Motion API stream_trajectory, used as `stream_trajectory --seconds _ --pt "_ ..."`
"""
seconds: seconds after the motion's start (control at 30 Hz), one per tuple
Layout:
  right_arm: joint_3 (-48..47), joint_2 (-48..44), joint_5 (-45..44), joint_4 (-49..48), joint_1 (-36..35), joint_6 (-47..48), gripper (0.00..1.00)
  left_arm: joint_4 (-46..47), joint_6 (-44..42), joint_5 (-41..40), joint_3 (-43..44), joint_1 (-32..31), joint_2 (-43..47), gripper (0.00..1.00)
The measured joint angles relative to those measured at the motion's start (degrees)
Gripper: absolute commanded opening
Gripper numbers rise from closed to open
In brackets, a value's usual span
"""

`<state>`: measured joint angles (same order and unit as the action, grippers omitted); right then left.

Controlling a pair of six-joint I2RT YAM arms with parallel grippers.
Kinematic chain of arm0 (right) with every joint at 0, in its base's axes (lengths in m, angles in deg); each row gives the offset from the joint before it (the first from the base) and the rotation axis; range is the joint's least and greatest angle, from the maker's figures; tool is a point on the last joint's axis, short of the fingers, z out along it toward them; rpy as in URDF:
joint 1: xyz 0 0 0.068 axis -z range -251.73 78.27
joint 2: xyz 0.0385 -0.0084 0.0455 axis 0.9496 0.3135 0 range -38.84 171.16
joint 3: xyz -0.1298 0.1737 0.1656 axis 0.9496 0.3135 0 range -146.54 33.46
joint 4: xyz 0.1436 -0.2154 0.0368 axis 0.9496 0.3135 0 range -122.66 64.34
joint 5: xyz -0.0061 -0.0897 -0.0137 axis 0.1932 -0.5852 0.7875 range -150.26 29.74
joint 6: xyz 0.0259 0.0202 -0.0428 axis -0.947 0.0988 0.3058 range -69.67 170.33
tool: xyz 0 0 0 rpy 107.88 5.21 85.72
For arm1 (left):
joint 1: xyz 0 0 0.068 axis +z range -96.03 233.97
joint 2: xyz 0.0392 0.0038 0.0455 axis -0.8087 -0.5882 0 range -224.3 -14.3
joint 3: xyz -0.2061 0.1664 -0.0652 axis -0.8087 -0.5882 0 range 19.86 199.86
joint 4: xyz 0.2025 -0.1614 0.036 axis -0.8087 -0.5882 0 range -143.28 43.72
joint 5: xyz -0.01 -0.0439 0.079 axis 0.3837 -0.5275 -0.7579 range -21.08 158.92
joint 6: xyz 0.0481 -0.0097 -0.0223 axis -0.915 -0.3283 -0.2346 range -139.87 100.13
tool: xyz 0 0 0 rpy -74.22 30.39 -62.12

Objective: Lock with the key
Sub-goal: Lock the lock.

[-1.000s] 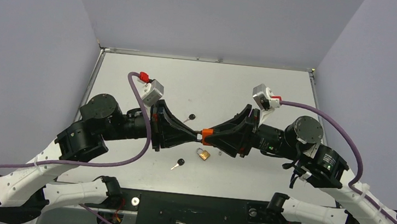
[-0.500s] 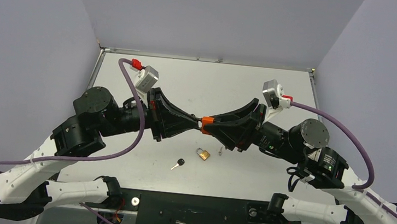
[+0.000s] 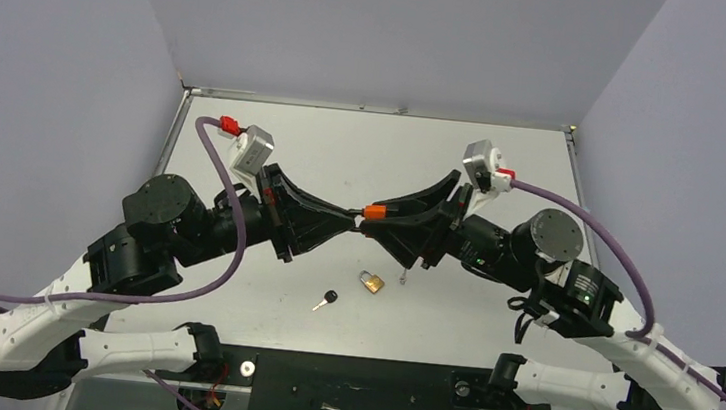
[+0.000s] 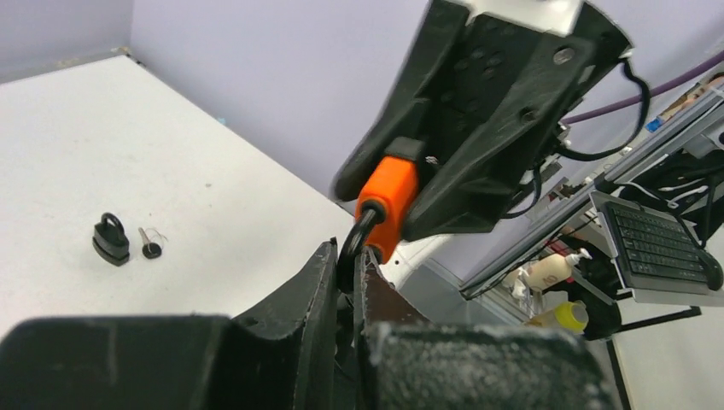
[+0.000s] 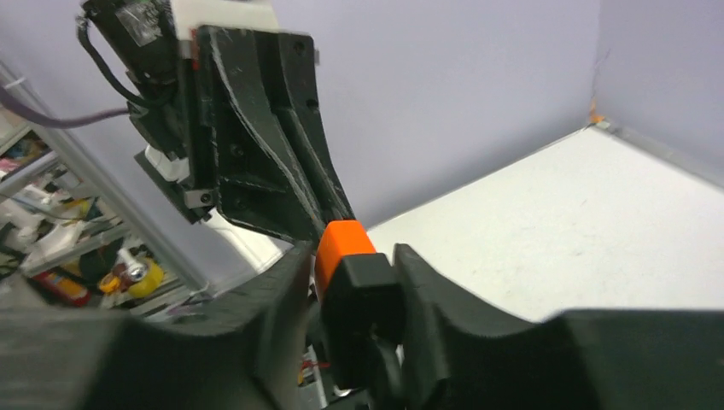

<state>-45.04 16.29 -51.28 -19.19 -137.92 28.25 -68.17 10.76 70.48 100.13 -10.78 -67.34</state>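
Orange padlock point(image 4: 388, 201), held in the air above the table point(image 3: 503, 168): right gripper point(image 5: 350, 265) opening around its body, left gripper point(image 4: 347, 265) pinching its shackle point(image 4: 357, 232); key point(image 3: 327, 299) and brass padlock point(image 3: 372, 282) lying on the table beneath.

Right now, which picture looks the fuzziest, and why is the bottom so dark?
Right wrist view is fuzziest: the orange padlock and the right fingers around it look soft. Left wrist view: the left fingers are a dark, grainy blur at the bottom, very near the lens; the table is sharper. Top external view: crisp, evenly lit, faint shadows.
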Motion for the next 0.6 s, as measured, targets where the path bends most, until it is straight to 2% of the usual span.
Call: stream_trajectory --seconds 0.13,0.27,0.33,0.6 --pt "5.64 0.37 6.71 -1.51 5.05 -0.48 0.6 -0.44 0.26 0.48 -1.31 1.97 2.01 0.0" --pt "12.46 -0.04 15.06 -3.04 12.94 -3.13 0.66 -2.1 0.63 0.94 -1.86 7.13 2.56 0.0" --pt "14.64 -0.85 19.08 -4.79 16.52 -4.94 0.68 -3.04 1.05 1.27 -1.86 9.51 2.56 0.0" --pt "22.91 -5.01 36.22 -25.14 28.89 -18.08 0.68 -4.79 3.48 6.01 -1.62 17.18 2.56 0.0"
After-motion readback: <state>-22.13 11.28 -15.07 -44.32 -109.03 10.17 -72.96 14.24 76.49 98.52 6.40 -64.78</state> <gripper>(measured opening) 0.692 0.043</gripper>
